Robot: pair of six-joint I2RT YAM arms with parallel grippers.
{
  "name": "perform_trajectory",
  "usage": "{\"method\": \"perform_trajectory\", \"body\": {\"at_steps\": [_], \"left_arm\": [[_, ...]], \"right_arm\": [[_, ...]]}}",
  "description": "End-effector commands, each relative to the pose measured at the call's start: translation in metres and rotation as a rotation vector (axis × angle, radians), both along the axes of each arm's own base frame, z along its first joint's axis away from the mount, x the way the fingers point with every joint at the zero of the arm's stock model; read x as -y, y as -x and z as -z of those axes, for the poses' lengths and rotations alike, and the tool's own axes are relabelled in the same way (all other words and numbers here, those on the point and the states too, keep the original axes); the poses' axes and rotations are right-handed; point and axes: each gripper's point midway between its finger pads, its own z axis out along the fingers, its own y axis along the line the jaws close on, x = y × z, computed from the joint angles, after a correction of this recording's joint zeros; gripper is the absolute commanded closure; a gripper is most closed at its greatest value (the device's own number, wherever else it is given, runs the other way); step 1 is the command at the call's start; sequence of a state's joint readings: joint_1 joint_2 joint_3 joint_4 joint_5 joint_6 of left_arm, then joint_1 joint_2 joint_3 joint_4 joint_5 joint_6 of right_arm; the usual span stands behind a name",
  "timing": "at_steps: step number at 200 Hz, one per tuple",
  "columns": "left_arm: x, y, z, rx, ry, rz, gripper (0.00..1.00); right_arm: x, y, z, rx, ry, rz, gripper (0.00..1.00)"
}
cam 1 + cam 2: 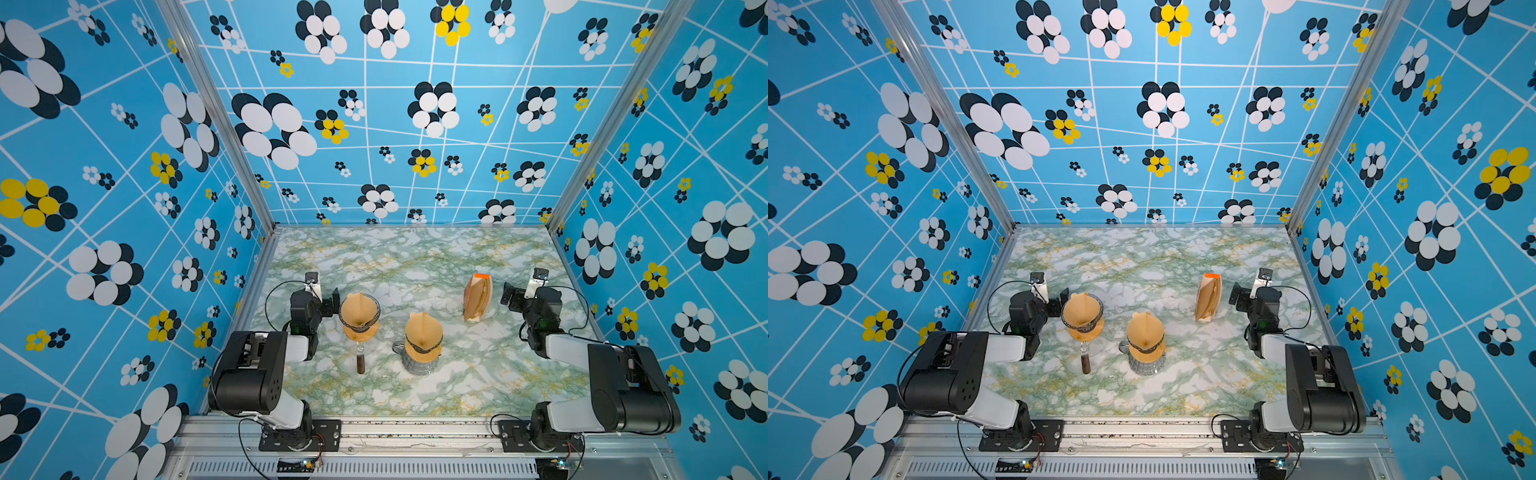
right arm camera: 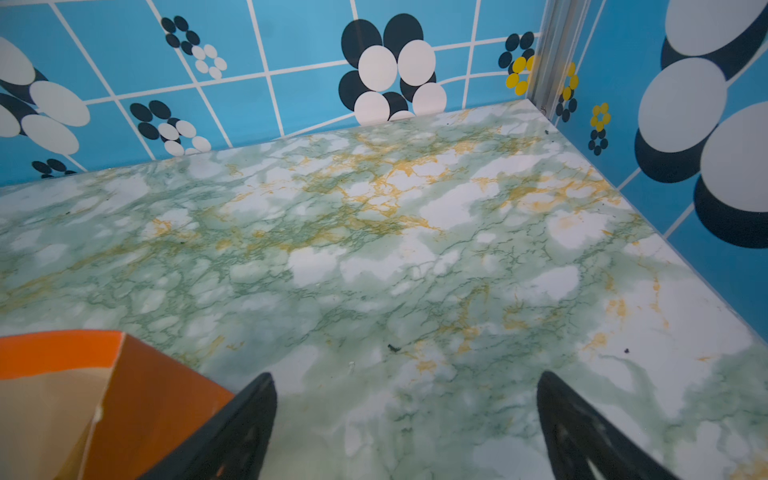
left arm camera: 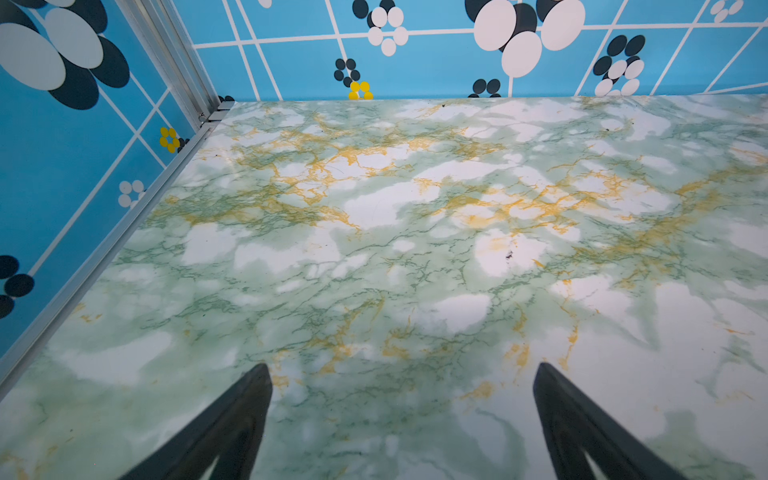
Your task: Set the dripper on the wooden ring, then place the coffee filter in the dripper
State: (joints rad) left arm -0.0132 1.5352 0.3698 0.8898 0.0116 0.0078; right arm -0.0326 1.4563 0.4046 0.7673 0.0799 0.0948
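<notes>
Both arms sat low at the near side of the counter. The left jaws stood wide apart with nothing between them, and the left wrist view showed only bare counter ahead. The right jaws were likewise wide and empty.

The filter pack stood upright with its orange end up and its long axis vertical. It was just beside the right jaws, on the side toward the counter's middle. In the right wrist view the pack lay off to one side of the gap, not in it. The right arm was plainly nearer; the left arm was well apart from it.

The glass dripper stood just beside the left jaws. The jug dripper stood near the middle, between the arms. Each appeared to be lined already with a brown paper cone.

Judgement: any fresh filter would fall to the right arm, which would have to swing inward to straddle the pack's top edge. I could not tell which dripper was the target.
</notes>
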Motion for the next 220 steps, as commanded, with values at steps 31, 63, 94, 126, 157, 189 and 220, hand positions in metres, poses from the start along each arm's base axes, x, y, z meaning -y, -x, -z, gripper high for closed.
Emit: {"method": "perform_trajectory", "body": {"at_steps": [31, 63, 94, 126, 157, 189, 220], "left_arm": [[0.002, -0.005, -0.005, 0.012, 0.016, 0.008, 0.01], [0.002, -0.006, -0.005, 0.012, 0.015, 0.008, 0.01], [0.002, -0.005, -0.005, 0.011, 0.016, 0.007, 0.01], [0.002, -0.005, -0.005, 0.011, 0.015, 0.007, 0.01], [0.002, -0.005, -0.005, 0.011, 0.015, 0.008, 0.01], [0.002, -0.006, -0.005, 0.012, 0.015, 0.008, 0.01], [0.001, -0.006, -0.005, 0.012, 0.014, 0.007, 0.01]], "right_arm": [[-0.017, -0.005, 0.008, 0.053, 0.012, -0.122, 0.01], [-0.014, -0.005, 0.009, 0.048, 0.018, -0.105, 0.01], [-0.014, -0.005, 0.008, 0.049, 0.02, -0.103, 0.01], [-0.023, -0.005, 0.007, 0.064, 0.017, -0.157, 0.01], [-0.026, -0.005, 0.008, 0.057, 0.017, -0.178, 0.01], [-0.023, -0.005, 0.008, 0.055, 0.018, -0.159, 0.01], [-0.023, -0.005, 0.008, 0.055, 0.019, -0.16, 0.01]]}}
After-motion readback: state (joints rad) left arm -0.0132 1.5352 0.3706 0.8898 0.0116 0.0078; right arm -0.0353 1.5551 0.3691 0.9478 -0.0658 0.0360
